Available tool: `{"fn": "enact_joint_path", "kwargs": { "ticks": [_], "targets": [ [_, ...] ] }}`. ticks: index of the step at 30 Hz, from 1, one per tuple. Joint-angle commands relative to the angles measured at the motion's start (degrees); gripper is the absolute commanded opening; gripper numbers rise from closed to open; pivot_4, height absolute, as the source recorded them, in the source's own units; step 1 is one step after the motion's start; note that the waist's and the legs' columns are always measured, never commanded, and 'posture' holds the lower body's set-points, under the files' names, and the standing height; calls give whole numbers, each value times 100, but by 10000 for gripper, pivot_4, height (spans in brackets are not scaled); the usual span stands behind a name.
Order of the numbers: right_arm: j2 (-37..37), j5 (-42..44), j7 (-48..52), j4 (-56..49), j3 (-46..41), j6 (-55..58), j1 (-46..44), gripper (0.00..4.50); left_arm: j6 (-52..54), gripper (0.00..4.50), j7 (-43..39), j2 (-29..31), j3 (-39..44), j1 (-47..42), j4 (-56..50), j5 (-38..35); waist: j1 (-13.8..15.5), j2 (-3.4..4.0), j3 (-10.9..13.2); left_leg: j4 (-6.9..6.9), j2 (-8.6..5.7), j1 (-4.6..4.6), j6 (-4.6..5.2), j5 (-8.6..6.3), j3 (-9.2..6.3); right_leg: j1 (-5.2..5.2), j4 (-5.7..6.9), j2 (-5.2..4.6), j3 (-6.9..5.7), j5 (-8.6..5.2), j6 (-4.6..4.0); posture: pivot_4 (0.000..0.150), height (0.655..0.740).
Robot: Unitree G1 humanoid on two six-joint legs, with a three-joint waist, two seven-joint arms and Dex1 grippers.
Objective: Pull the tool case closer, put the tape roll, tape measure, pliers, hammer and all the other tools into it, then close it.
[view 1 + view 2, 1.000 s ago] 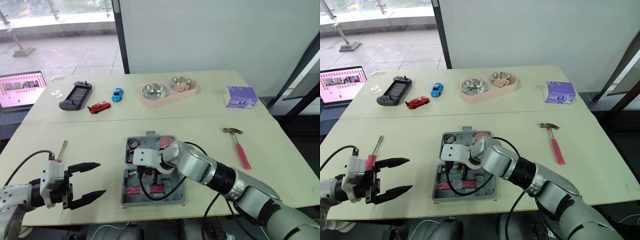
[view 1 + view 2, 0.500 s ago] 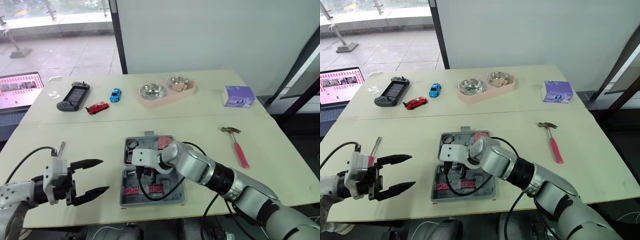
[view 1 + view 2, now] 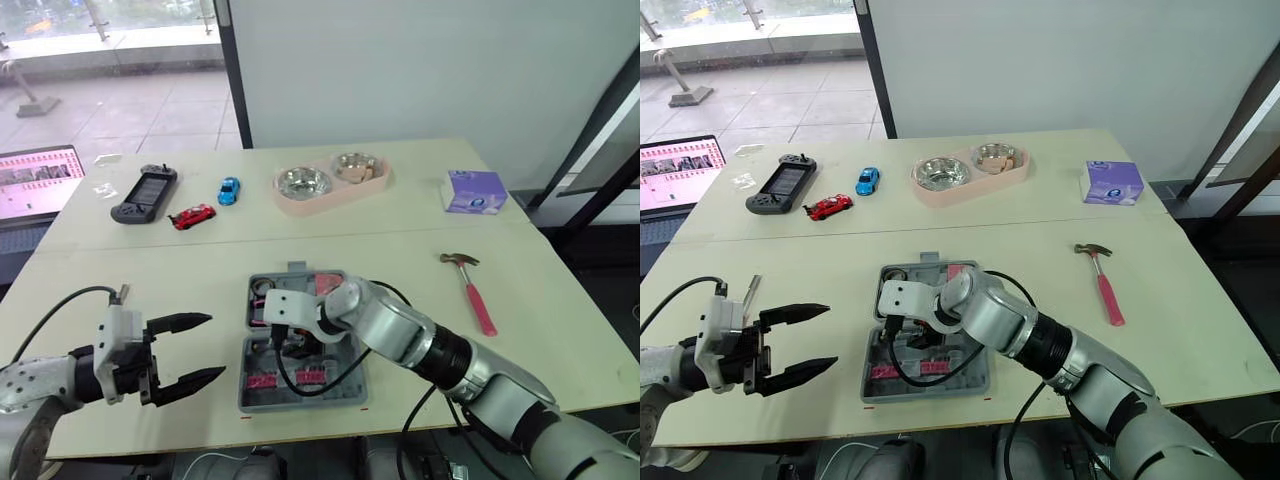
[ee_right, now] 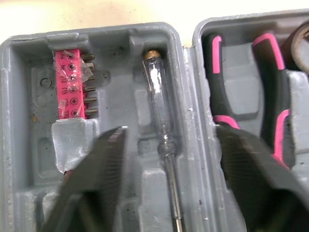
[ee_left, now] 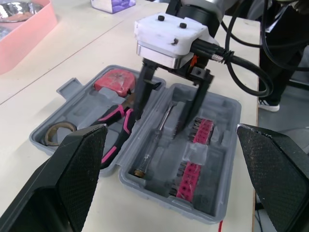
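The grey tool case [image 3: 248, 398] lies open near the table's front edge. One half holds the tape roll [image 5: 55, 131], the red tape measure [image 5: 115, 81] and the pink-handled pliers [image 5: 118, 130]. In the other half lie a clear test-pen screwdriver [image 4: 159, 111] and pink bit strips [image 4: 70, 87]. My right gripper [image 5: 166, 104] is open, reaching down into the case with its fingers on either side of the screwdriver. My left gripper [image 3: 212, 347] hovers open and empty left of the case. The pink-handled hammer [image 3: 472, 290] rests on the table to the right.
A screwdriver shaft [image 3: 750, 290] pokes out behind my left wrist. At the back stand a pink double pet bowl [image 3: 330, 185], a purple box [image 3: 473, 192], a red toy car [image 3: 193, 215], a blue toy car [image 3: 229, 190], a game controller [image 3: 143, 195] and a laptop [image 3: 35, 185].
My left gripper has edged slightly toward the case, still open. My right gripper stays over the screwdriver in the case. The view has shifted a little.
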Motion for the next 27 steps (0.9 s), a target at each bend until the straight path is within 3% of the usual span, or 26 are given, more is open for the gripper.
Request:
{"fn": "enact_joint_path", "kwargs": {
  "ticks": [1,3,27],
  "targets": [
    [87,21,-10,-175,-161,-146,-1,9788,-57,45000,-51,5,134,39,-81,-98,-1,0,0,0,0,1,0,0,0,0,0,0,0,0,0,1500,7360],
    [133,7,-33,-90,-169,-226,17,314,-84,45000,-94,3,141,54,-29,-85,1,0,0,0,0,0,0,0,0,0,0,0,0,0,0,1500,7360],
    [176,-287,46,701,100,-483,510,314,-503,45000,-369,-21,170,155,425,-36,-8,-2,-4,-1,0,9,0,0,1,5,1,0,1,0,0,1500,7360]
  ]
}}
